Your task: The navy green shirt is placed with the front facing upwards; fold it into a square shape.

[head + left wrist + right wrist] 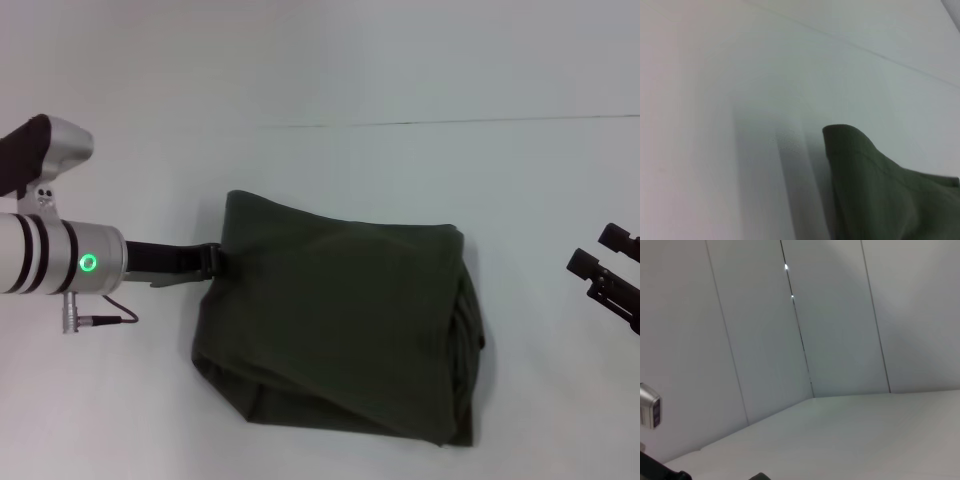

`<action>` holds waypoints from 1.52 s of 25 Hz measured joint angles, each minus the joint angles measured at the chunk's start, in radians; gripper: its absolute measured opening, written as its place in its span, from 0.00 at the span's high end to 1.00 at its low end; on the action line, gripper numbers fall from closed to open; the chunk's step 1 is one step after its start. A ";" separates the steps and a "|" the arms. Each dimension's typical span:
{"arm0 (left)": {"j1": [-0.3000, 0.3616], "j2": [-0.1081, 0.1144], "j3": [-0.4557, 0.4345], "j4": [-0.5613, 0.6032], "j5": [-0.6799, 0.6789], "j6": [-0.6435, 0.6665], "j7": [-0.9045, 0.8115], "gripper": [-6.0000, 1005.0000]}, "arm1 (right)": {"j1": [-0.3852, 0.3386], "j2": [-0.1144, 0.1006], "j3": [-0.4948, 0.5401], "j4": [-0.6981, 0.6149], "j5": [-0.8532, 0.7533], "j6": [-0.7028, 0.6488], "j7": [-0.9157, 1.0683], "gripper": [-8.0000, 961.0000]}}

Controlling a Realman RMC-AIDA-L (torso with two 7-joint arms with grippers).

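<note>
Head view: a white bench (330, 70) fills the scene, with a thin seam line running across its far part. The navy green shirt (340, 320) lies on the middle of the bench, nearer the front edge than the far edge. It is folded into a rough, bulky rectangle, with layered edges showing along its right side and a fold crossing its front part. No lettering shows on the upper surface. The left gripper (205, 260) reaches in from the bench's left side, low to the surface, behind a silver wrist with a glowing green ring. Its dark jaws meet the shirt's left edge near the far left corner of the fold. They look narrow, and they pinch cloth. The right gripper (608, 272) sits at the bench's right edge, well apart from the shirt. Two dark fingertips stand apart with nothing between them.

Left wrist view: a raised, rounded corner of the navy green shirt (875, 190) stands up from the white bench (715, 125). A hem seam runs along the fabric. The jaws are out of sight here.

Right wrist view: pale wall panels meet the white bench (865, 440). The shirt does not appear.
</note>
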 joint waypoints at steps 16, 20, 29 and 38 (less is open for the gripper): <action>0.092 -0.006 -0.101 0.033 -0.003 0.071 0.032 0.92 | 0.025 0.000 -0.005 0.017 -0.003 0.006 0.000 0.31; 0.095 -0.010 -0.104 0.046 -0.005 0.104 0.054 0.88 | 0.028 0.000 -0.021 0.023 -0.003 0.010 -0.007 0.31; 0.172 -0.065 -0.104 0.260 -0.028 0.181 0.199 0.74 | 0.028 0.000 -0.032 0.024 -0.002 0.014 -0.012 0.31; 0.272 -0.085 -0.127 0.455 -0.140 0.296 0.510 0.31 | 0.056 -0.002 -0.035 0.018 0.000 -0.022 -0.021 0.31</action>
